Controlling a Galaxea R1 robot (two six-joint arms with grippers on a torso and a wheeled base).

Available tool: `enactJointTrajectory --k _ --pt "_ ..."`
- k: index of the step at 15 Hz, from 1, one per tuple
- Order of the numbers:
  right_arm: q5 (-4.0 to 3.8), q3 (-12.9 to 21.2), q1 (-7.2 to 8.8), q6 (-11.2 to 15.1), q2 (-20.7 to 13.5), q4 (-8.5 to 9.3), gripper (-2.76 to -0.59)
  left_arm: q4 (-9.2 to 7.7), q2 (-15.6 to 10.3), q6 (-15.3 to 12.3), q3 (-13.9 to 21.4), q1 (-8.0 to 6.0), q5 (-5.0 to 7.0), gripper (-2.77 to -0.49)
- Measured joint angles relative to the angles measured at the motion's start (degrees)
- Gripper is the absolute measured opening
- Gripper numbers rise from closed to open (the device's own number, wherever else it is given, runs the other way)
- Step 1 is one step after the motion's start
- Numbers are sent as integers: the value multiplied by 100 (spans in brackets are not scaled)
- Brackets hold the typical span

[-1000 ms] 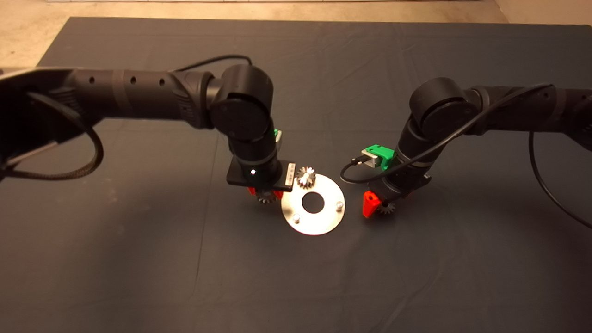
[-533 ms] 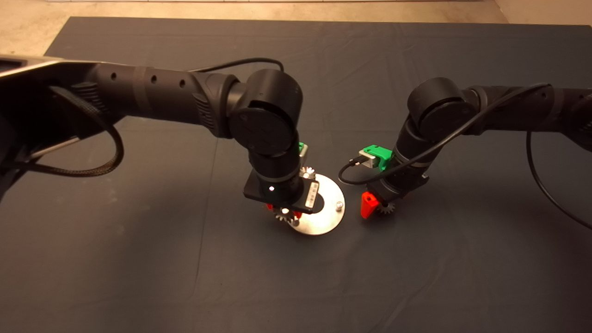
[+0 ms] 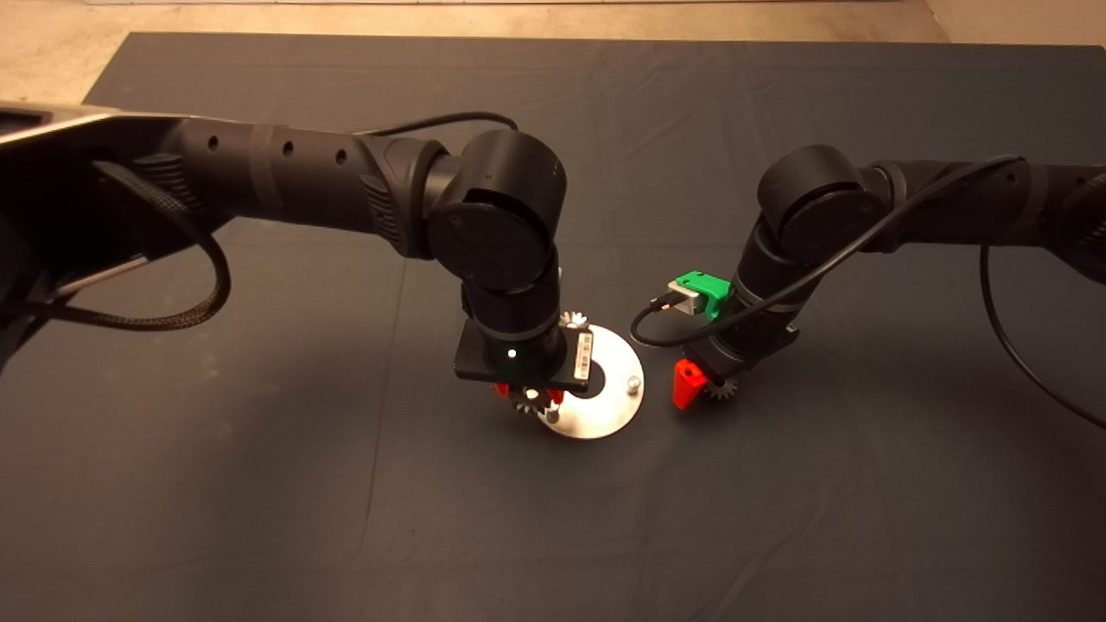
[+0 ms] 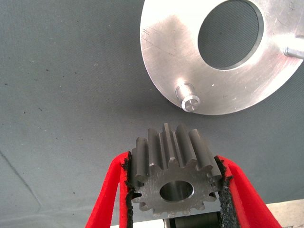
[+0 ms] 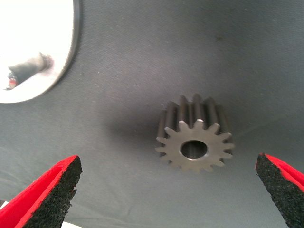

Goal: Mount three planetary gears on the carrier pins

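Pinching a planetary gear [image 4: 175, 175] in my left gripper [image 4: 173, 190], I must centre its hole over the nearest carrier pin [image 4: 188, 98]; right gripper [image 5: 166, 190] spread.

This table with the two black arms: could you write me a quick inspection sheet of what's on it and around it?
Surface: dark grey cloth mat, lightly creased.
Job's things: flat round silver metal disc with three short pegs; one small grey toothed gear sits on the far peg; near peg and right peg bare; another gear lies on the mat beside the disc.
Clutter: nothing seen.
Grippers: left claw shut on a third gear, just short of the near peg; right claw open, straddling the loose gear.
Cables: black cables along both arms.
Surroundings: beige floor beyond the mat.
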Motion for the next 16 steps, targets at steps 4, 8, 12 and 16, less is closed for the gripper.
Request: enactJointTrajectory --k 4,8,12,16 --pt "9 0 0 -4 4 0 -62 6 -38 -362 -71 44 11 -244" --pt "6 0 0 -4 4 0 -62 57 -33 -518 -171 79 2 -244" --pt "6 0 0 -4 4 0 -62 122 -41 -708 -211 127 0 -244" --pt "6 0 -2 -4 2 0 -62 157 -51 -745 -219 127 -119 -244"
